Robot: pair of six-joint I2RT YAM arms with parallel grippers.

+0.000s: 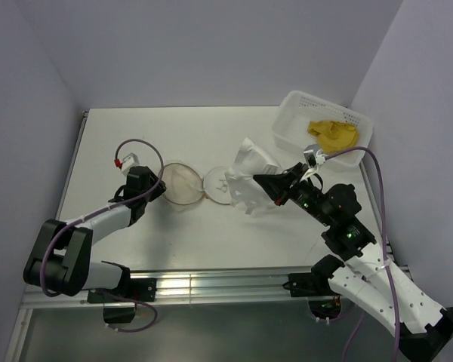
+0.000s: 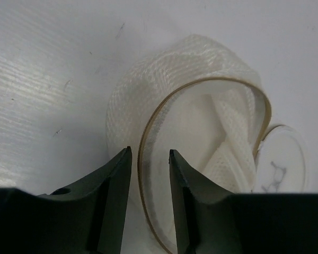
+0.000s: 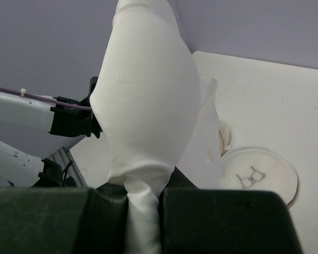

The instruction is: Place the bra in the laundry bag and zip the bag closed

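The laundry bag (image 1: 183,183) lies open on the table, a round cream mesh pouch (image 2: 148,84) with a tan zip rim. Its circular lid (image 1: 220,183) is flipped out flat to the right, a grey bra-shaped print on top (image 3: 250,177). My left gripper (image 2: 150,153) is open, its jaws astride the near rim without pinching it. My right gripper (image 3: 143,201) is shut on a white padded cup-shaped garment (image 3: 148,95), held above the lid (image 1: 251,177). The mustard-yellow cloth (image 1: 332,134) lies in the white basket at the back right.
The white perforated basket (image 1: 294,121) stands at the table's far right corner against the wall. Purple walls close the back and both sides. The left arm (image 3: 69,119) shows behind the hanging garment in the right wrist view.
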